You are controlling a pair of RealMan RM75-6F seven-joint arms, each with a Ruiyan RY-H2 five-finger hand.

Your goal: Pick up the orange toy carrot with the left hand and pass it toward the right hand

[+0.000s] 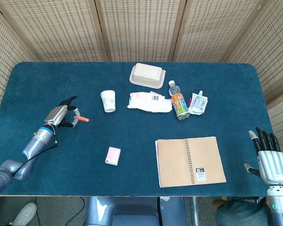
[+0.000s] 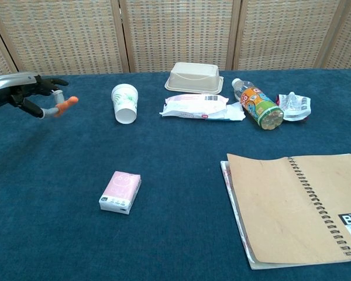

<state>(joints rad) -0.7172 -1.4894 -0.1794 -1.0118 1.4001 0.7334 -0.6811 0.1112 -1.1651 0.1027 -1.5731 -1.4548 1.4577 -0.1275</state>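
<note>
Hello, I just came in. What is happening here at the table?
The robot's left hand holds a small orange toy carrot in its fingers, lifted above the blue table near the paper cup. The right hand waits open at the table's far right edge, well apart. The handover is not yet made.

Bare cloth between pink box and paper cup
</note>
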